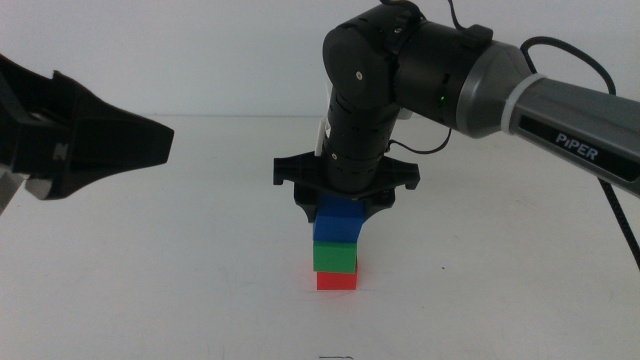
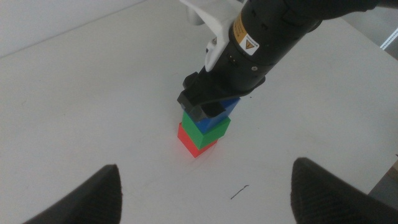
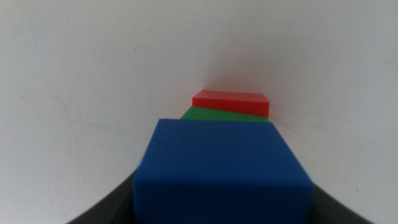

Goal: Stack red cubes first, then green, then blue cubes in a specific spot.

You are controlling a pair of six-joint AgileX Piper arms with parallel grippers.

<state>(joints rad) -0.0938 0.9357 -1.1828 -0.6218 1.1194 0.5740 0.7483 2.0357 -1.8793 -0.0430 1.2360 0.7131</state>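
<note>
Three-cube stack on white counter [image 1: 150,260], well in from the edges. Red cube [image 1: 336,281] at bottom, touching counter. Green cube [image 1: 335,257] on top of red, slightly skewed. Blue cube [image 1: 339,223] topmost, resting on green.

Right pincer [image 1: 342,205] directly over stack, pointing straight down, jaws closed on blue cube's sides. Right arm reaching in from right side, wrist bent steeply downward.

Left pincer [image 1: 60,140] raised above counter's left side, well apart from stack, jaws spread wide, holding nothing, aimed toward the cubes.
</note>
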